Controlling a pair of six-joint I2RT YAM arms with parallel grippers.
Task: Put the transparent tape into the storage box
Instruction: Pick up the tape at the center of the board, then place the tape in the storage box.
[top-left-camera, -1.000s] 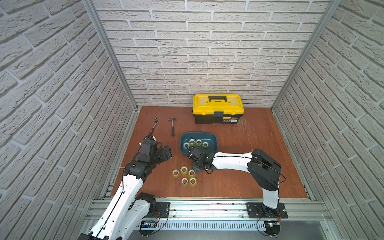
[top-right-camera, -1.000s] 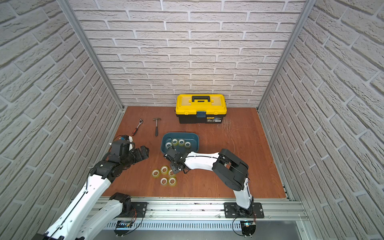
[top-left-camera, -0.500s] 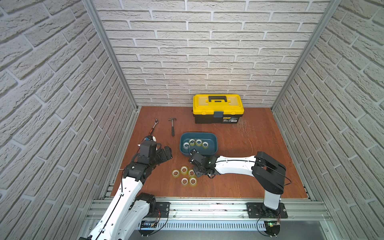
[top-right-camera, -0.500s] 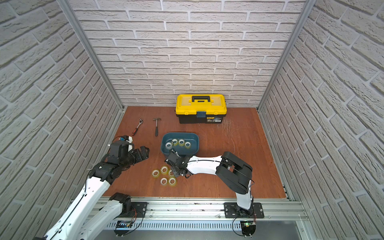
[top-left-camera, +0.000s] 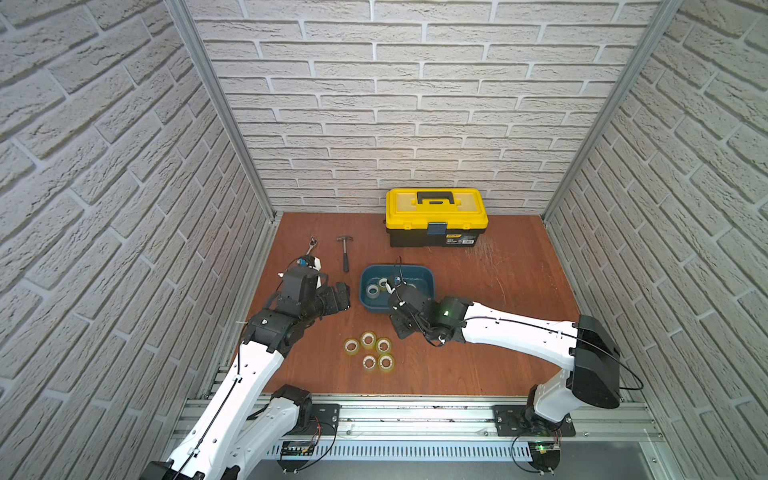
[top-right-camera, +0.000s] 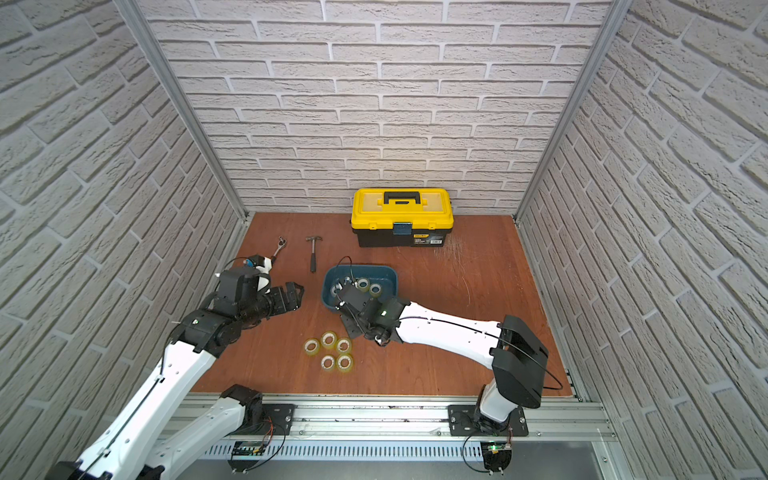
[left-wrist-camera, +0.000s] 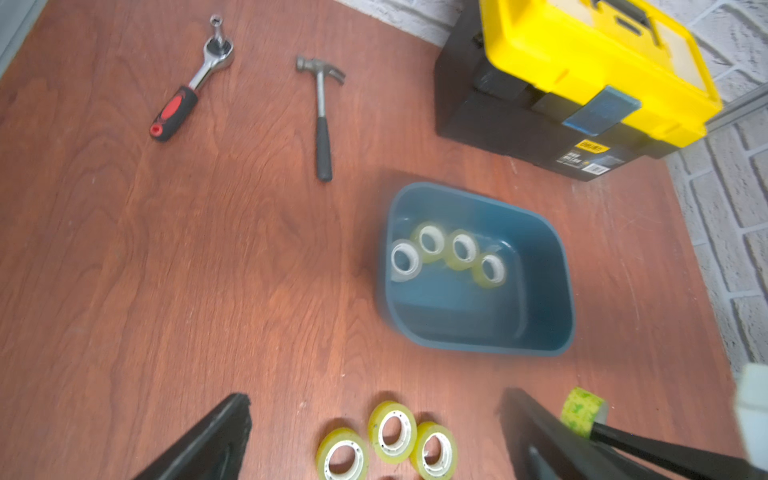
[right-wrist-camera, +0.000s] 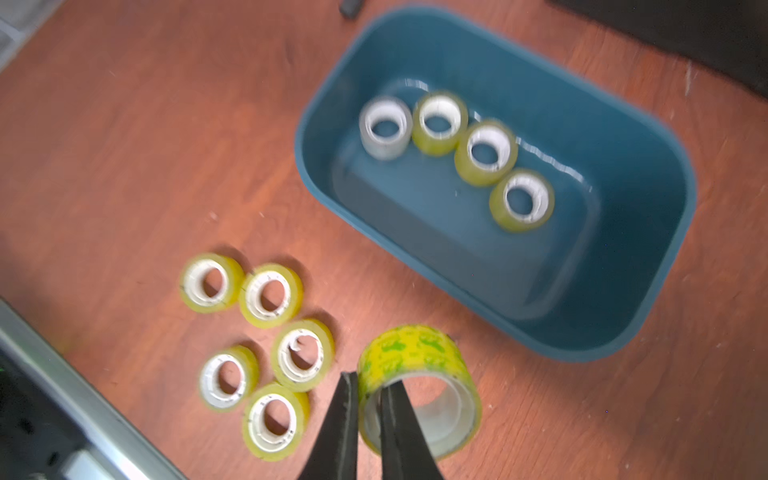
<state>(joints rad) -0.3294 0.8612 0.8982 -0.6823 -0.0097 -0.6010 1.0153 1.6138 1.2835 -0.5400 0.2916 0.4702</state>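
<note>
In both top views the box (top-left-camera: 420, 276) (top-right-camera: 385, 277) sits mid-table (top-left-camera: 498, 353) with tape rolls inside. Five loose rolls (top-left-camera: 368, 339) (top-right-camera: 328, 339) lie flat in a cluster nearer the front edge. The right hand (top-left-camera: 400, 328) (top-right-camera: 351, 326) hangs between box and cluster, just beside the box's near wall, and its grip is hidden here. The left hand (top-left-camera: 343, 295) (top-right-camera: 293, 295) hovers left of the box, apart from it. A toolbox (top-left-camera: 436, 212) stands at the back wall. A hammer (top-left-camera: 345, 254) and a ratchet (top-left-camera: 311, 245) lie back left.

Left wrist view: the left hand (left-wrist-camera: 374, 397) is spread wide and holds nothing. Four boxed rolls (left-wrist-camera: 461, 249) lie in a row, with the greyer one at one end. Three loose rolls show beyond the fingers. At the edge, the held roll (left-wrist-camera: 582, 409) sits pinched on thin black fingers.

Right wrist view: the right hand (right-wrist-camera: 370, 382) is clamped narrow on the held roll's (right-wrist-camera: 415, 353) wall, one finger inside the core and one outside. The roll is outside the box (right-wrist-camera: 673, 232), beside its near wall and next to the loose cluster.
</note>
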